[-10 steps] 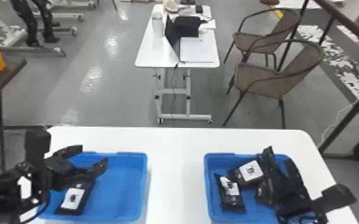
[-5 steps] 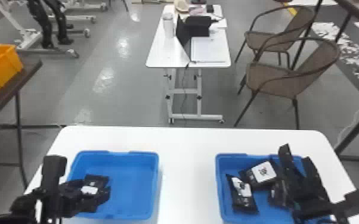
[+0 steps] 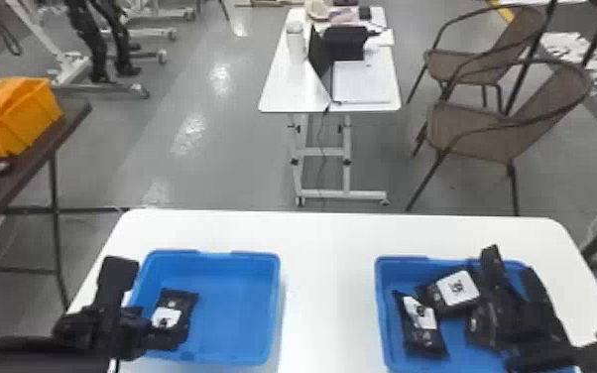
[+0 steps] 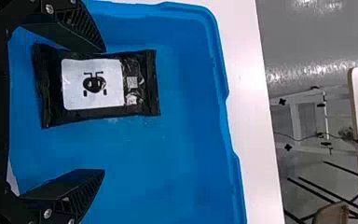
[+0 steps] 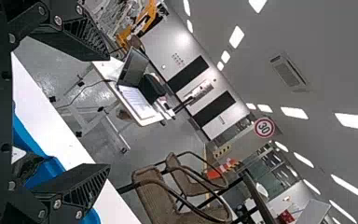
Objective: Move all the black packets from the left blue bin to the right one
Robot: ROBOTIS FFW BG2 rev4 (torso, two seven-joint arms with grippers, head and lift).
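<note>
My left gripper is spread over the black packet, near the left bin's left edge. Probably light, soft, slippery: pinch its middle, across the width. My right gripper gapes too.

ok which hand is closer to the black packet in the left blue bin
Left. The left hand is over the left blue bin, by the black packet; the right hand is across the white table, at the right blue bin.
</note>
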